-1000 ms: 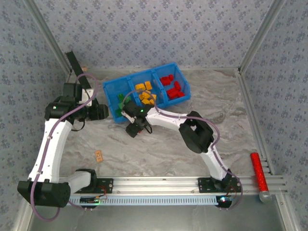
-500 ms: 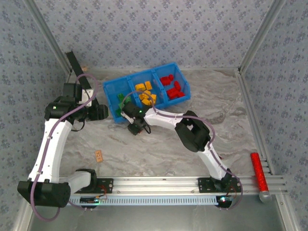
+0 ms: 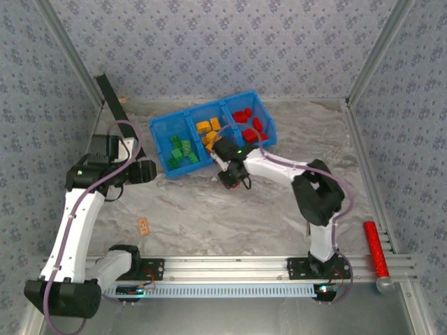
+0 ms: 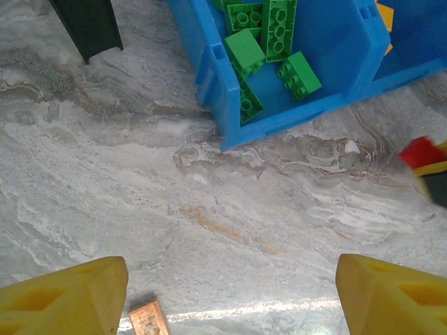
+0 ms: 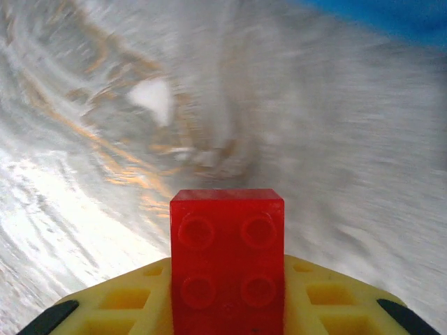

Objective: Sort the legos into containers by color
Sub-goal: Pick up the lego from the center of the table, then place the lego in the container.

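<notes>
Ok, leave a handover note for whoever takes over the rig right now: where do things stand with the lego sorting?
Left gripper: open, empty, over the table near the bin's green end.
Right gripper: shut on a red lego, just in front of the blue bin.
Done: green legos in the left compartment, orange-yellow legos in the middle, red pile in the right.
Left: drop the held brick with the red pile.

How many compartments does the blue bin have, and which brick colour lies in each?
3. The left compartment holds green bricks, the middle compartment orange-yellow bricks, the right compartment red bricks. Some bricks may be hidden under others.
</notes>
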Controlling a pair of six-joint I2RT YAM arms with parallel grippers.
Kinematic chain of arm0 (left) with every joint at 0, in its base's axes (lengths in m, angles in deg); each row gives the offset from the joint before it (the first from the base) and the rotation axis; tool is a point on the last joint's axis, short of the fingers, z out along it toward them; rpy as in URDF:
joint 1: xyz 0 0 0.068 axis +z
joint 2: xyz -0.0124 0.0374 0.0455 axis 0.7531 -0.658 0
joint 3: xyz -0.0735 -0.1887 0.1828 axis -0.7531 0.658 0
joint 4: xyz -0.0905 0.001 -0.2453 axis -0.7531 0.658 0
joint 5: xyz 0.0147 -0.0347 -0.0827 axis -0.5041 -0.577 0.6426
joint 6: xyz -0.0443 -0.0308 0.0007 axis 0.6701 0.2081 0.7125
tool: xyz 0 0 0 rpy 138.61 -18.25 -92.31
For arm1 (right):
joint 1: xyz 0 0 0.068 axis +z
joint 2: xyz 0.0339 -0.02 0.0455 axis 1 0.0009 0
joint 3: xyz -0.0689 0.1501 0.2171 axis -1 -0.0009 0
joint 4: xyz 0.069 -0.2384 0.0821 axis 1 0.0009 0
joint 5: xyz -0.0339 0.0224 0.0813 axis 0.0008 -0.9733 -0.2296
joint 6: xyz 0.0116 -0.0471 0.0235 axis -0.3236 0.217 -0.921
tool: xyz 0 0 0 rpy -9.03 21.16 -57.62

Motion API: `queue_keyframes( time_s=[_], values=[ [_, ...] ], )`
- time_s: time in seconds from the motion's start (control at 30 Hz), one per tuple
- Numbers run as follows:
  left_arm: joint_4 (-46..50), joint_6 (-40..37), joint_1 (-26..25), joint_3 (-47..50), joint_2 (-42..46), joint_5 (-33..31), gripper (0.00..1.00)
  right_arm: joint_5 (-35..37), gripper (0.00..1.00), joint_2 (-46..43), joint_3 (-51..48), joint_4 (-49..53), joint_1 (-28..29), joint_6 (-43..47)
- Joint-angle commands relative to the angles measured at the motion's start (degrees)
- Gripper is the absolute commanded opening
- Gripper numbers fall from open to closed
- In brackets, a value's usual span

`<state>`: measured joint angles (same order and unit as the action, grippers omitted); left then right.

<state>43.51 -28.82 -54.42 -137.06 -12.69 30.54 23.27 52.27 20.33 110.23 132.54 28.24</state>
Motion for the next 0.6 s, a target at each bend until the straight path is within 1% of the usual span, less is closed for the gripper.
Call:
queue_keyframes(
  time_s=[0.0,0.13,0.23,0.4,0.57],
  values=[
    [-3.5,1.3,0.4,2.7,1.5,-0.7,0.79,3.4,0.35,-5.0,0.4,1.0,-3.9,1.5],
    [-6.6,2.5,0.4,7.0,4.2,-2.0,0.8,5.2,0.35,-3.3,3.6,-3.1,-9.6,3.7],
    [-9.2,3.1,0.4,9.6,6.4,-1.3,0.82,6.8,0.36,-0.1,8.0,-6.3,-12.5,5.7],
    [-11.0,2.9,0.4,10.5,8.2,0.6,0.89,8.1,0.36,7.9,18.3,-9.0,-16.1,8.5],
    [-9.3,1.5,0.4,7.9,8.3,0.9,0.92,8.5,0.36,18.7,30.3,-7.2,-18.4,10.5]
  ],
)
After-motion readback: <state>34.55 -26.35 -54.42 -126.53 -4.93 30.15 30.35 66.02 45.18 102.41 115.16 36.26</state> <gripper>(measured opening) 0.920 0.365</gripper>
